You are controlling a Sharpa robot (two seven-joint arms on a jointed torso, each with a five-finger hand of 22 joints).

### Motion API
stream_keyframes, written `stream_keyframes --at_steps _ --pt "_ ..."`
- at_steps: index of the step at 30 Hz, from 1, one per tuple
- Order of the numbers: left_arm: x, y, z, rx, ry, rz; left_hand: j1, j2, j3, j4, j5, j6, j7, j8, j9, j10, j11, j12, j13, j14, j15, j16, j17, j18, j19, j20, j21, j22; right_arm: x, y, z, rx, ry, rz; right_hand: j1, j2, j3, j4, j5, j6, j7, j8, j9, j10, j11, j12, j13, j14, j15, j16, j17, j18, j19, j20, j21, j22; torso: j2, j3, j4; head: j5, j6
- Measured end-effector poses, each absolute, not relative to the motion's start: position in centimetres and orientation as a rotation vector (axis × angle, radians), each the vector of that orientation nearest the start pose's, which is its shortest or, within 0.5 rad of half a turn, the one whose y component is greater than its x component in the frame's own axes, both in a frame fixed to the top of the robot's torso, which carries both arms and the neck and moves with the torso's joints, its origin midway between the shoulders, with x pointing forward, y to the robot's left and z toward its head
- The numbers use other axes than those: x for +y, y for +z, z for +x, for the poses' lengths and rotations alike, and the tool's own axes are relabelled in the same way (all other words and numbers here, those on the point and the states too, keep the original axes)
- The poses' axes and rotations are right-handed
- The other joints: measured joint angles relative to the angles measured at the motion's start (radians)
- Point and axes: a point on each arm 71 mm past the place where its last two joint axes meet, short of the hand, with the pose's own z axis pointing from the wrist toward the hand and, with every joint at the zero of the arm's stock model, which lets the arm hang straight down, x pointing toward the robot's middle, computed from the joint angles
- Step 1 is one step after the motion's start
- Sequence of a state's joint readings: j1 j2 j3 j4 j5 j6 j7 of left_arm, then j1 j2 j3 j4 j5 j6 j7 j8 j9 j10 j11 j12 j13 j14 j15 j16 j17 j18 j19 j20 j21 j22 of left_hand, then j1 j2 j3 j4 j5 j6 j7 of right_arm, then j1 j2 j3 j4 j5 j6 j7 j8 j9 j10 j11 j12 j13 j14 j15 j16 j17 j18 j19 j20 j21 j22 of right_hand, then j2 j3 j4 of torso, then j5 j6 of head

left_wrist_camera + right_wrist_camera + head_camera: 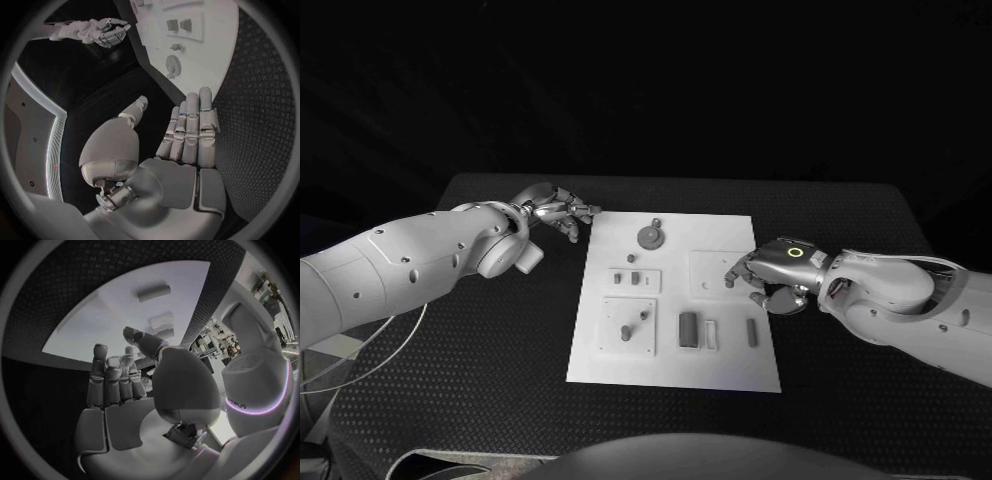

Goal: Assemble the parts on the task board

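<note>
Task board [678,300] between left hand [557,212], right hand [769,273]

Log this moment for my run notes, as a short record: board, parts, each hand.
board: white task board lies flat mid-table
parts: small grey pieces, including a round part at the far end and a dark block nearer the robot
left hand: open, fingers extended, beside the board's far left corner
right hand: open, holds nothing, at the board's right edge

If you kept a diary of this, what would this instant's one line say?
left hand: open, off board's far left corner | right hand: open, at board's right edge | task board: parts lying on it | nothing held
</note>
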State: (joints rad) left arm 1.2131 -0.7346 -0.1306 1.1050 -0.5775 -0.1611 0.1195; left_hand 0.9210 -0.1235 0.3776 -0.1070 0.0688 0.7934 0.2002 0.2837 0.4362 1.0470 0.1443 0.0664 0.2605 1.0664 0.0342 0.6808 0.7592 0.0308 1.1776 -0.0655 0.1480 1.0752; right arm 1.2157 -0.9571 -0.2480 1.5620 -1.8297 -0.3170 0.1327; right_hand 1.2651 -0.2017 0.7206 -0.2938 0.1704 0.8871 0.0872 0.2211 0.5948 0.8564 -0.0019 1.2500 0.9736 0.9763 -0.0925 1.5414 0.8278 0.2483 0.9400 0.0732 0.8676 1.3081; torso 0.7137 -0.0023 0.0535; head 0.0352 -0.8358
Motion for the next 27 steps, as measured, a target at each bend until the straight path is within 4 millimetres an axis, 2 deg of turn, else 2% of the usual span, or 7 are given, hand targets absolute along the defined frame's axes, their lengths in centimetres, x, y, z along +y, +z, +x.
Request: stream_keyframes --at_steps 6,11,13,20,27 --pt "27.8 -23.7 54.3 1.819 -0.928 -0.680 0.000 0.000 0.000 0.000 0.000 0.000 0.000 0.000 0.000 0.000 0.000 0.000 0.000 0.000 0.000 0.000 0.000 0.000 0.000 0.000 0.000 0.000 -23.8 -24.9 42.5 1.680 0.608 -0.731 0.007 0.007 0.000 0.000 -0.004 0.016 -0.003 0.012 0.004 0.000 0.000 0.004 -0.005 0.000 0.000 0.000 -0.003 0.000 0.000 0.000 0.000 0.000 0.000 0.0020 -0.0003 -0.006 -0.001" --pt "28.1 -23.8 54.3 1.818 -0.919 -0.684 0.000 0.000 0.000 0.000 0.000 0.001 -0.001 0.000 0.000 0.000 0.000 0.000 0.000 0.000 0.000 0.000 0.000 0.000 0.000 0.000 0.000 0.000 -23.8 -25.2 41.9 1.689 0.623 -0.733 0.015 0.007 0.000 0.000 -0.004 0.027 0.001 0.017 0.008 0.000 0.000 0.004 -0.008 0.001 0.001 0.004 -0.004 0.000 0.000 0.000 0.000 0.000 0.000 0.0040 -0.0001 -0.015 -0.001" --pt "28.1 -23.8 54.3 1.818 -0.919 -0.683 0.000 0.000 0.000 0.000 0.000 0.001 -0.001 0.000 0.000 0.000 0.000 0.000 0.000 0.000 0.000 0.000 0.000 0.000 0.000 0.000 0.000 0.000 -23.8 -25.8 41.6 1.700 0.629 -0.732 0.018 0.010 0.000 0.000 -0.004 0.035 -0.002 0.024 0.010 0.000 0.000 0.004 -0.009 0.001 0.001 0.004 -0.004 0.000 0.000 0.000 0.000 0.000 0.000 0.0040 0.0001 -0.019 0.001" --pt "28.0 -23.8 54.3 1.817 -0.921 -0.682 0.000 0.000 0.000 0.000 0.000 0.001 -0.001 0.000 0.000 0.000 0.000 0.000 0.000 0.000 0.000 0.000 0.001 0.000 0.000 0.000 0.000 0.000 -23.9 -27.8 40.3 1.746 0.653 -0.729 0.022 0.007 0.003 0.003 -0.008 0.040 0.002 0.024 0.011 0.000 0.000 0.004 -0.010 0.001 0.001 0.004 -0.005 0.000 0.000 0.000 0.000 0.000 0.000 0.0028 0.0008 -0.023 0.003" --pt "28.0 -23.8 54.4 1.817 -0.922 -0.681 0.000 0.000 0.000 0.000 0.000 0.001 -0.001 0.000 0.000 0.000 0.000 0.000 0.000 0.000 0.000 0.000 0.001 0.000 0.000 0.000 0.000 0.000 -23.7 -28.3 39.8 1.763 0.661 -0.737 0.030 0.007 0.005 0.000 -0.008 0.041 0.003 0.024 0.012 0.000 0.000 0.004 -0.012 0.001 0.001 0.004 -0.007 0.000 0.000 0.000 0.000 0.000 0.000 0.0010 0.0017 -0.027 0.001"
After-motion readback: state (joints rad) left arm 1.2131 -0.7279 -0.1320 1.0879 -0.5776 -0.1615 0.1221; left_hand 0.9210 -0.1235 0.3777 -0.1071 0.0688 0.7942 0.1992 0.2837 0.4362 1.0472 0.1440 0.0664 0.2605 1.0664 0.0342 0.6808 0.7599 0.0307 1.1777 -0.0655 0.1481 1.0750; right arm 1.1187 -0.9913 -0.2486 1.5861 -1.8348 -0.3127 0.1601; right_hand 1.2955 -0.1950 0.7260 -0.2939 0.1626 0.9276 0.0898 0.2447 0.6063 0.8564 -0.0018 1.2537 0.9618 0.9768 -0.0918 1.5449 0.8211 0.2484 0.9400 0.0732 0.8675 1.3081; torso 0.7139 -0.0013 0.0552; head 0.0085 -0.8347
